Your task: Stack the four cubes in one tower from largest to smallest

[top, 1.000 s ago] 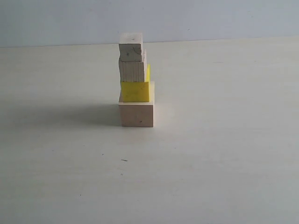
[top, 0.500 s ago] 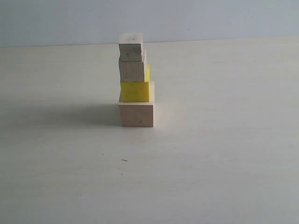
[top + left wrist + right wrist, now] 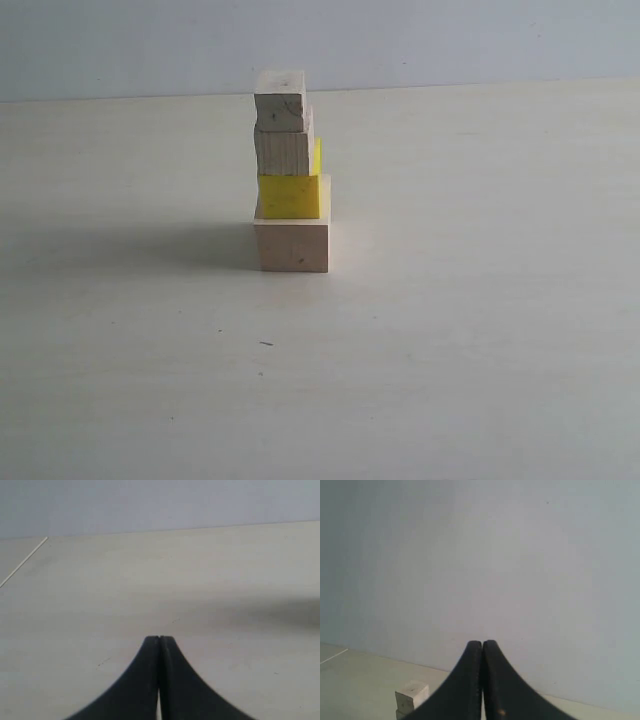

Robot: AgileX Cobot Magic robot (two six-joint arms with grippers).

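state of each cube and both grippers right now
large wood cube: flat on the table, bottom of the stack
yellow cube: resting on the large wood cube
medium wood cube: resting on the yellow cube
small wood cube: on top, not gripped
left gripper: shut, empty, away from the stack
right gripper: shut, empty, clear of the small wood cube

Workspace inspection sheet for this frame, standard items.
Surface: pale table, shadow left of the stack.
Job's things: tower standing: large wood cube, yellow cube, medium wood cube, small wood cube on top; upper cubes sit off-centre.
Clutter: tiny dark specks only.
Grippers: left gripper shut, empty; right gripper shut, empty, clear of the cubes.
Cables: nothing seen.
Surroundings: plain grey-blue wall.
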